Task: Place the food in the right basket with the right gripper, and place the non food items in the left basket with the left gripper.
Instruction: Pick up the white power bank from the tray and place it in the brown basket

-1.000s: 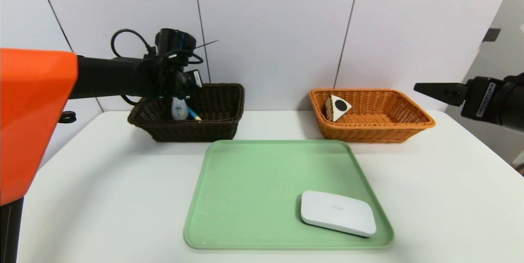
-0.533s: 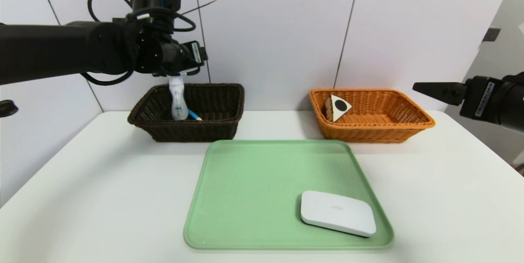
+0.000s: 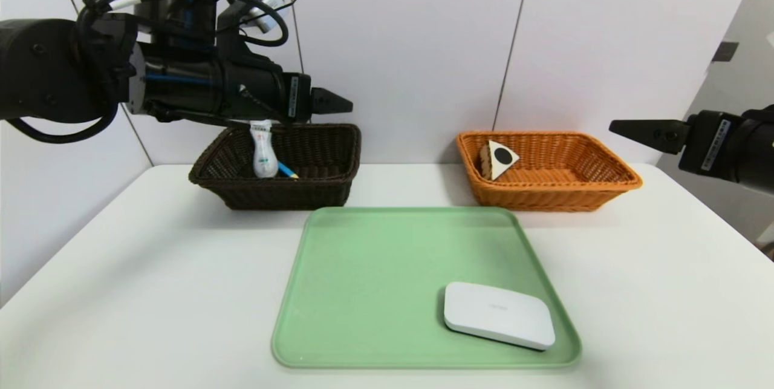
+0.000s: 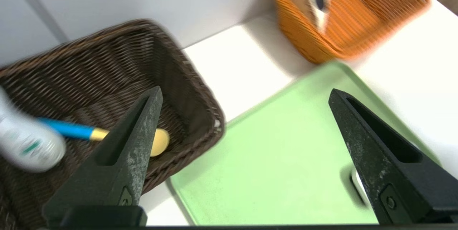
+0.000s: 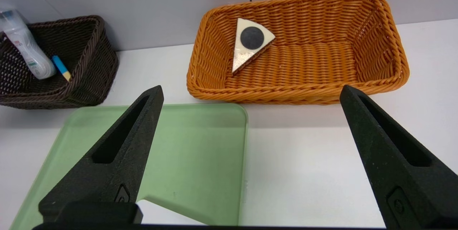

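Observation:
The dark brown left basket (image 3: 284, 195) holds the clear-white bottle (image 3: 262, 150), which stands upright, and the blue-handled yellow spoon (image 3: 285, 170). My left gripper (image 3: 335, 103) hangs above that basket's right end, open and empty, apart from the bottle (image 4: 27, 146). The flat white box (image 3: 499, 314) lies on the green tray (image 3: 375, 292), near its front right corner. The cake slice (image 3: 499, 159) leans in the orange right basket (image 3: 604, 186), pale top showing. My right gripper (image 3: 614, 127) is parked open at the far right, above table level.
The green tray fills the table's middle, just in front of both baskets. A white wall stands close behind the baskets. Bare white tabletop (image 3: 151, 292) lies to the left and right of the tray.
My left gripper opened and let go of the bottle, then rose out of the dark basket and swung to point right. The bottle stays in the basket. The right arm has not moved.

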Available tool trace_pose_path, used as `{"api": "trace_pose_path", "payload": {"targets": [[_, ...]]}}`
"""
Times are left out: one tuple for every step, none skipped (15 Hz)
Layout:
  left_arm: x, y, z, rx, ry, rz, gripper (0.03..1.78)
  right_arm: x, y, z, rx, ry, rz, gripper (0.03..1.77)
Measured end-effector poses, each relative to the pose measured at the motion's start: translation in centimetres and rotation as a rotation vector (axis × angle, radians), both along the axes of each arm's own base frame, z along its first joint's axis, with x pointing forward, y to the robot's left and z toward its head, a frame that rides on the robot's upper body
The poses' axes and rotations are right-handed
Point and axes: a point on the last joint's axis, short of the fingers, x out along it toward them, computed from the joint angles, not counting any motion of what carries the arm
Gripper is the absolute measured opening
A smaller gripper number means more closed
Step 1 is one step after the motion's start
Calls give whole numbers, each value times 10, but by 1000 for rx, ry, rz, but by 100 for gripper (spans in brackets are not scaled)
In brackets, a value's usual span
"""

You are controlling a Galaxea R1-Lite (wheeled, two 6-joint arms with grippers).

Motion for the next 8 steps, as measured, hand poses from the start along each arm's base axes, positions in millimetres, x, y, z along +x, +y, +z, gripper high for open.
{"api": "trace_pose_path", "payload": {"targets": [[-5, 2, -3, 18, -28, -84, 165, 0, 0, 0, 1, -1, -1, 170], [-12, 4, -5, 23, -60, -181, 166, 0, 0, 1, 2, -3, -1, 170], [-19, 4, -6, 17, -74, -269, 167, -1, 0, 2, 3, -9, 0, 170], [-26, 4, -8, 17, -88, -353, 167, -1, 0, 4, 6, -13, 1, 170], [-33, 4, -11, 25, -100, -419, 167, -1, 1, 5, 9, -16, 3, 170], [-39, 2, -16, 42, -109, -461, 167, -1, 1, 6, 12, -21, 7, 170], [-47, -2, -21, 59, -108, -483, 167, -1, 2, 8, 15, -27, 16, 170], [-54, -7, -23, 70, -108, -496, 167, -2, 3, 10, 17, -29, 29, 170]]}}
